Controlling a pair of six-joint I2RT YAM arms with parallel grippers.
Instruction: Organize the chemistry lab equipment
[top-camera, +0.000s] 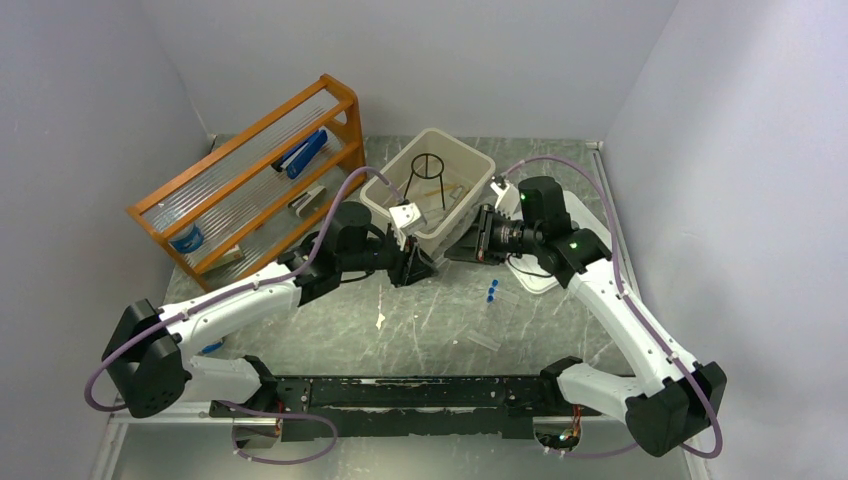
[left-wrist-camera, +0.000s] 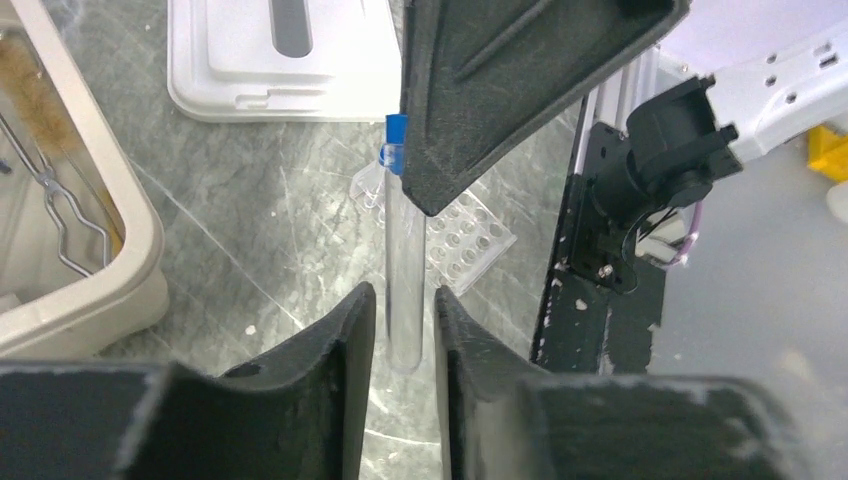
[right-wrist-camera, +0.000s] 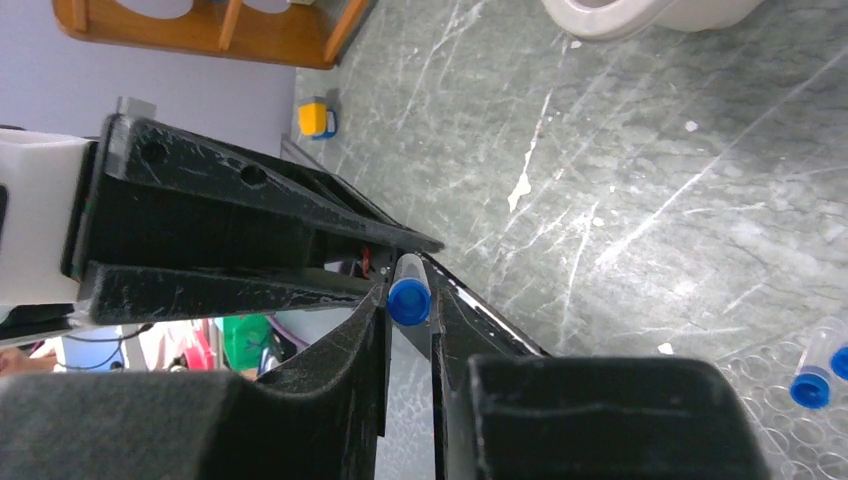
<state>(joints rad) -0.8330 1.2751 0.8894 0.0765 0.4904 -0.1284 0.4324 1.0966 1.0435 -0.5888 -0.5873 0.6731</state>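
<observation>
Grey-green stone table (top-camera: 420, 330), pale walls on 3 sides. My 2 arms meet over the middle of it, just in front of the tub (top-camera: 480, 165), and the tube (left-wrist-camera: 405, 290) hangs between them above the table, touching nothing else.

I read this as a handover. The right gripper (right-wrist-camera: 408, 300) is pressed onto the blue cap end, pads touching it on both sides, so that arm carries the tube. The left gripper (top-camera: 415, 268) straddles the closed glass end. In its wrist view a sliver of table shows on each side of the glass, so I judge those jaws slightly parted and loose, not pinching. Holding opposite ends keeps the 2 sets of fingers from colliding.

The tube is long, thin and clear, looks empty, with a rounded bottom and a bright blue cap. It is smooth and could slip.

3 short blue-capped vials (top-camera: 492, 290) lie on the table near the right arm, beside a clear well tray (left-wrist-camera: 465, 240). The tripod (top-camera: 428, 165) stands in the tub.
</observation>
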